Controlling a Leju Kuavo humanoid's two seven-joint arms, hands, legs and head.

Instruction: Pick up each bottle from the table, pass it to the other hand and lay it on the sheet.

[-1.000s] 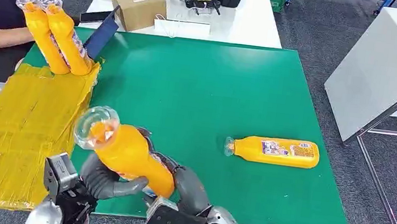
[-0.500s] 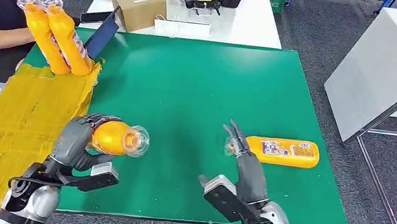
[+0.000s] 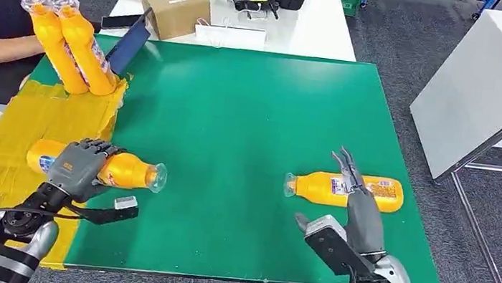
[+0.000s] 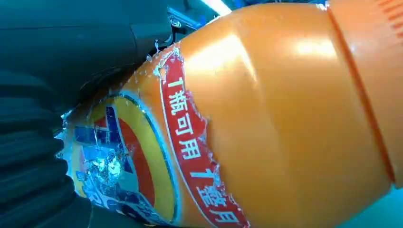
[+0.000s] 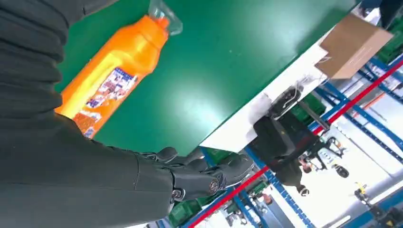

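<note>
The left hand (image 3: 75, 165) has its fingers wrapped closed, while the right hand (image 3: 360, 202) reaches forward, fingers straight and apart.

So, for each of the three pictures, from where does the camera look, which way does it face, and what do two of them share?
Head view: high on the body, facing forward and down at the green table mat; both hands show, the left hand and the right hand.
Left wrist view: behind the left hand, close against the held orange plastic bottle; dark fingers show.
Right wrist view: behind the right hand, above the lying orange bottle.
Shared: head and right wrist views both show that lying bottle and the brown cardboard box.
</note>
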